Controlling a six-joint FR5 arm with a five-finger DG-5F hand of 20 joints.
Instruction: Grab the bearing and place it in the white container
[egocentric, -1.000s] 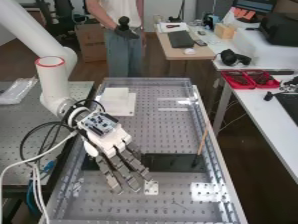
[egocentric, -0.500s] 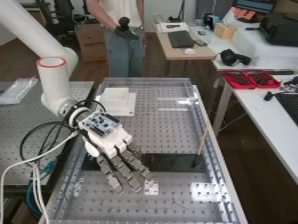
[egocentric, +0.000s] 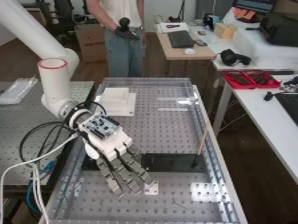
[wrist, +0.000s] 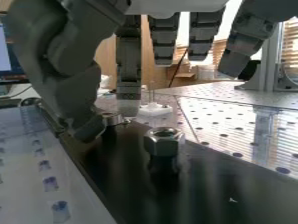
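The long grey perforated metal bench (egocentric: 113, 210) lay beneath the jointed white arm (egocentric: 58, 87), and beyond the hand, towards the far end, sat the square white plastic container (egocentric: 116, 96). Any later carry would have had to end over that raised shape, where a low approach could have knocked its edge and jarred the part loose. Across the bench ran the flat, glossy black plate (egocentric: 174, 162); if the hand had dipped too far, its tips could have scraped or pressed on it. The dark grey hand (egocentric: 110, 142) hung over the plate's near-arm end with its fingers long and loosely extended, not clenched. The upright silver hexagonal metal piece (wrist: 163, 141) stood on the plate, close enough to be bumped by a careless sideways sweep. Smallest was the short, shiny round metal bearing (wrist: 113, 118), upright at the plate and partly hidden by the thumb's tip, between it and the nearest long finger. Whether either touched it could not be told; closing off-centre would likely have tipped it or pushed it out.
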